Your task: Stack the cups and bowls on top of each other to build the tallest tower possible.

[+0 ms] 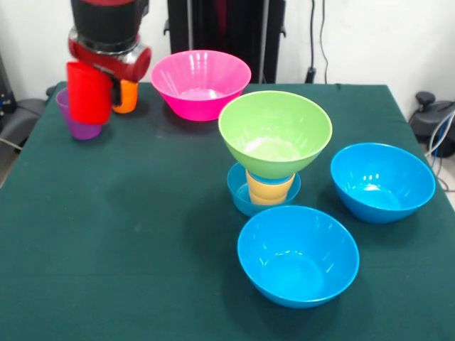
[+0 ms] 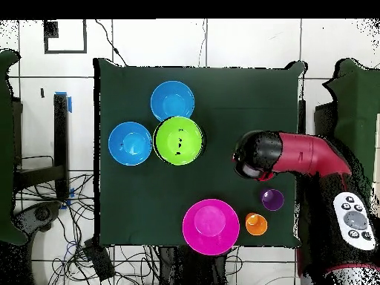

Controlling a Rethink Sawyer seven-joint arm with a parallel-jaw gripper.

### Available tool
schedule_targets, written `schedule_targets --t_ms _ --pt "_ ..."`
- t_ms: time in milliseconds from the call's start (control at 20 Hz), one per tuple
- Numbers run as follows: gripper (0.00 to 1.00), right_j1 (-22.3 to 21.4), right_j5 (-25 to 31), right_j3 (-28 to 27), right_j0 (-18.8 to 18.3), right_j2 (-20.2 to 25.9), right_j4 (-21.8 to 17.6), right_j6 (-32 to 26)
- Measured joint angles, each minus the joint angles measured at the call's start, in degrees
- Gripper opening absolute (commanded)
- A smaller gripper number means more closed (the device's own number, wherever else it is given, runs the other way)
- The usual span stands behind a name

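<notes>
While held in front of the purple cup [image 1: 80, 121] at the bench's [image 1: 128, 234] corner, grips a red cup [image 1: 89, 92] in the claw [image 1: 106, 71], clamped on its rim. Just behind the claw, an orange cup [image 1: 126, 97]; beside that, a pink bowl [image 1: 200, 83]. Well apart from the claw: tower [image 1: 274, 153] of small blue bowl [image 1: 242, 195], yellow-orange cup [image 1: 269, 189], green bowl [image 1: 275, 133]. Beyond it, two large blue bowls [image 1: 298, 254], loose.

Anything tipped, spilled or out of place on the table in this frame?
Nothing is spilled or knocked over. The tower stands upright: a green bowl on a yellow-orange cup inside the small blue bowl. The green bowl is far wider than the cup under it, so it looks top-heavy. The red cup hangs at the gripper.
</notes>
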Motion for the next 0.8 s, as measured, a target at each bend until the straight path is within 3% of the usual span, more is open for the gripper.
schedule_targets --t_ms 350,550,800 --pt "0.0 -1.03 16.07 -1.98 -0.05 5.16 2.75 -1.17" --pt "0.0 -1.95 19.5 -2.55 -0.27 7.94 4.08 -1.97" --pt "0.0 -3.55 19.7 -2.95 -0.43 10.67 5.52 -2.26"
